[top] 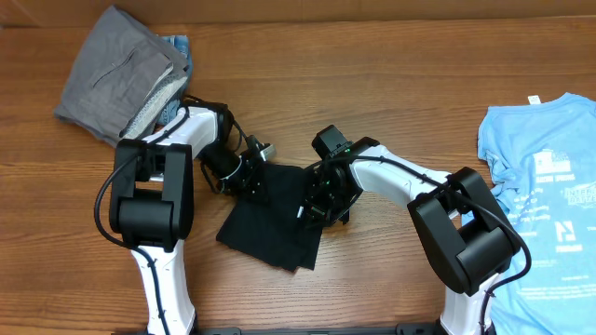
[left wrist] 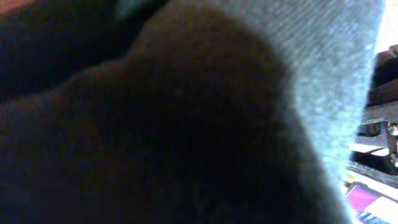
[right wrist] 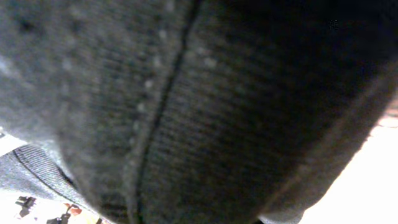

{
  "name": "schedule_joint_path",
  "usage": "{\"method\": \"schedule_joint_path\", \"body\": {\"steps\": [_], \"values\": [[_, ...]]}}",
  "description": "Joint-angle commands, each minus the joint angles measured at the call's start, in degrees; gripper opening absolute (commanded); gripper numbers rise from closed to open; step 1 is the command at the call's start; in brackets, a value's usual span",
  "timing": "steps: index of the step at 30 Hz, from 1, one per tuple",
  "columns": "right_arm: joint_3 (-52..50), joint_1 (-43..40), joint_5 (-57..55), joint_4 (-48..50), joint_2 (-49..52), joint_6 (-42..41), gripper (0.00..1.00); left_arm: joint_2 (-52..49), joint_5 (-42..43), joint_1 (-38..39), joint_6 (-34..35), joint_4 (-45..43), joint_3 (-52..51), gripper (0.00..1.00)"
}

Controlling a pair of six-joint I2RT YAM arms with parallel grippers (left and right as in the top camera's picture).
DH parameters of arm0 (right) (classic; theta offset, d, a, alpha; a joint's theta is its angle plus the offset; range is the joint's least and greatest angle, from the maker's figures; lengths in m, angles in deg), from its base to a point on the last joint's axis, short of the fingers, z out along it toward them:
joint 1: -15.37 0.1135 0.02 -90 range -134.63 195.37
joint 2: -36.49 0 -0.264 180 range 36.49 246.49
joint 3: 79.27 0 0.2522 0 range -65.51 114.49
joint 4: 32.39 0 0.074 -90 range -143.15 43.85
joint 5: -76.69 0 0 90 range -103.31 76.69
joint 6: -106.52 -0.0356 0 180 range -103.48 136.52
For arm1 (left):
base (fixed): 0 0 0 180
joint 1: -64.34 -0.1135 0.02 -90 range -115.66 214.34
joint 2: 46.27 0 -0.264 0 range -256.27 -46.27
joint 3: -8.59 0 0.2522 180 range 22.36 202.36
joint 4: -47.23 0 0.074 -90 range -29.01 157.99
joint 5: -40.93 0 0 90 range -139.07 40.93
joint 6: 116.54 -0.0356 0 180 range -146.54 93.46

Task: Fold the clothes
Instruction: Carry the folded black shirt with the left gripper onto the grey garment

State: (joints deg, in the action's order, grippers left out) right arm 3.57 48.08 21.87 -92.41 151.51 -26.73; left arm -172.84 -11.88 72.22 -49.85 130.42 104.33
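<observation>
Overhead, I see my black shirt [top: 270,228] crumpled mid-counter [top: 372,84] between both arms. My left fingers [top: 250,177] are pinched tight on its upper corner. My right fingers [top: 321,205] sit at its right side, but I cannot tell if they grip. A blue shirt [top: 549,186] lies far right and grey clothes [top: 116,79] far left.

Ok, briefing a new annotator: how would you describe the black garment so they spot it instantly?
Seen from above, go to the middle of the wooden table. The black garment lies there, partly folded. It is the only black cloth: the grey pile sits at the far-left corner, the light-blue T-shirt at the right edge.
</observation>
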Motion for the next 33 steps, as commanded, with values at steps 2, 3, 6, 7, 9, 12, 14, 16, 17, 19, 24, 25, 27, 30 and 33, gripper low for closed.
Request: {"method": "schedule_joint_path", "body": {"steps": [2,3,6,7,9,12,14,16,17,19,24,25,27,30,33], "values": [[0.63,-0.76,-4.76,-4.02,-4.70,4.42,0.20,-0.66,0.39,-1.92,1.25,4.57,2.14,0.04],[1.20,-1.05,-5.86,-5.31,-6.51,5.03,0.21,-0.07,0.46,-2.75,1.25,5.88,3.45,0.04],[3.58,-2.38,-8.22,-9.05,-13.53,7.82,0.32,2.34,1.77,-5.92,1.27,11.13,9.90,0.04],[4.44,-2.95,-8.72,-10.08,-15.65,8.66,0.37,3.19,2.71,-7.10,1.27,12.57,12.48,0.04],[6.16,-4.28,-9.92,-11.78,-20.15,9.25,0.43,5.01,4.68,-9.81,3.50,14.43,18.58,0.04],[7.13,-6.32,-10.78,-12.13,-25.20,9.22,0.45,6.86,8.83,-14.16,10.58,13.44,27.78,0.04],[7.13,-7.41,-10.78,-12.02,-27.43,9.20,0.45,7.56,11.89,-16.98,13.75,10.82,33.16,0.04],[7.13,-8.09,-10.75,-12.22,-28.68,9.20,0.45,7.76,13.07,-19.87,18.67,6.36,38.07,0.04],[7.13,-8.15,-10.78,-12.33,-28.92,9.20,0.45,7.76,13.07,-21.38,21.27,3.34,40.24,0.04],[7.13,-8.13,-10.75,-12.57,-28.92,9.20,0.45,7.76,13.49,-24.20,25.88,-3.54,42.58,0.04],[7.13,-8.13,-12.22,-12.33,-28.87,8.74,0.45,6.19,11.34,-29.81,34.82,-17.79,42.86,0.04],[7.13,-8.13,-12.22,-12.31,-28.87,8.74,0.45,5.35,9.66,-30.60,36.13,-19.08,42.86,0.04],[7.13,-8.13,-12.20,-12.52,-28.87,8.41,0.45,2.91,6.49,-31.63,37.92,-21.07,42.86,0.05],[7.13,-8.13,-12.17,-13.05,-28.87,7.02,0.45,-2.54,2.99,-32.37,40.30,-22.84,42.86,0.70],[7.13,-8.13,-12.20,-13.99,-28.87,7.02,0.45,-6.16,2.32,-33.70,41.48,-17.84,42.86,1.00]]}}
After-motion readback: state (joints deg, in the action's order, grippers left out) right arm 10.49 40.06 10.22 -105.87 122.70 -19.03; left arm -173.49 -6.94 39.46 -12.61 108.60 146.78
